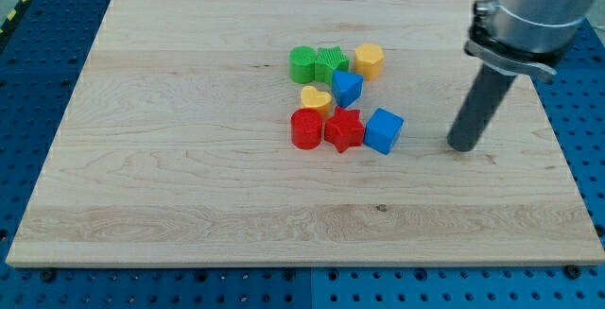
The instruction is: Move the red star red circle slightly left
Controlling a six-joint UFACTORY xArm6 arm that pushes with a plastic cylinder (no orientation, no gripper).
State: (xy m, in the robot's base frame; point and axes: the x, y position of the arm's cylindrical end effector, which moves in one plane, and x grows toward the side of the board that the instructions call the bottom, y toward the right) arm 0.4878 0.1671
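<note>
The red star (pixel 344 130) and the red circle (pixel 306 128) lie side by side near the board's middle, touching, the circle on the view's left. A blue cube (pixel 383 130) touches the star's right side. My tip (pixel 463 145) rests on the board to the right of the blue cube, with a gap between them, roughly level with the red blocks.
A yellow heart (pixel 316 98) sits just above the red circle. A blue block (pixel 347 88), a green circle (pixel 303 64), a green star (pixel 332 63) and a yellow hexagon (pixel 369 60) cluster above. The wooden board (pixel 189 158) lies on a blue perforated table.
</note>
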